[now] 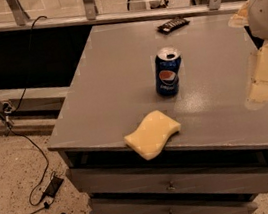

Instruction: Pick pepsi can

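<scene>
Upright, glossy blue cylindrical can (168,72), silver top, on matte grey table (110,82); pale gripper (263,76) at right edge, opening unclear.

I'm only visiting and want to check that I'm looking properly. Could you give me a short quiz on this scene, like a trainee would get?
1. True or false: the Pepsi can stands upright on the grey drawer cabinet.
2. What lies at the cabinet's front edge? A) snack wrapper B) yellow sponge C) Pepsi can
3. Fill in: the robot's pincer hangs at the picture's ____ edge, apart from the can.

Key: 1 true; 2 B; 3 right.
</scene>
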Tool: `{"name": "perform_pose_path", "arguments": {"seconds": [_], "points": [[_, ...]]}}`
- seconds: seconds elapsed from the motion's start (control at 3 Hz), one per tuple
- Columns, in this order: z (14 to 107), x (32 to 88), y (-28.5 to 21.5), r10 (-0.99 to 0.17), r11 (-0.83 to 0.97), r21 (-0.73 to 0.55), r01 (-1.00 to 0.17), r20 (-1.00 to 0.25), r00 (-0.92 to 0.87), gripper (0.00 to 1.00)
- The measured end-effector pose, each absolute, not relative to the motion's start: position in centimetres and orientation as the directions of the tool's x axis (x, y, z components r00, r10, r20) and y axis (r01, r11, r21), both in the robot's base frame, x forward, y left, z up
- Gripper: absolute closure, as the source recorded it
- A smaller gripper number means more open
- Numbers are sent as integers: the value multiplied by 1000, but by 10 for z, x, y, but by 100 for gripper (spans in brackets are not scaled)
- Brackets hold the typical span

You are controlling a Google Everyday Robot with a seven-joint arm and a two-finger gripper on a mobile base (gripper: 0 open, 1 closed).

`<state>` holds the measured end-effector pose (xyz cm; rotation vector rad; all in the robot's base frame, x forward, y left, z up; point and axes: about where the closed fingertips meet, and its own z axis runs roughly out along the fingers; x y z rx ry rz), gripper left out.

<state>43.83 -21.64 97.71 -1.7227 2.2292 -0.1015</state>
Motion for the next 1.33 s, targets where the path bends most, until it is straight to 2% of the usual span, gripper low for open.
{"name": "perform_pose_path", "arguments": {"seconds": [0.67,1.33], "points": [[976,472,-199,-938,288,-240,-927,-265,-223,0],[958,519,-164,-864,338,-164,-927,-445,-236,0]]}}
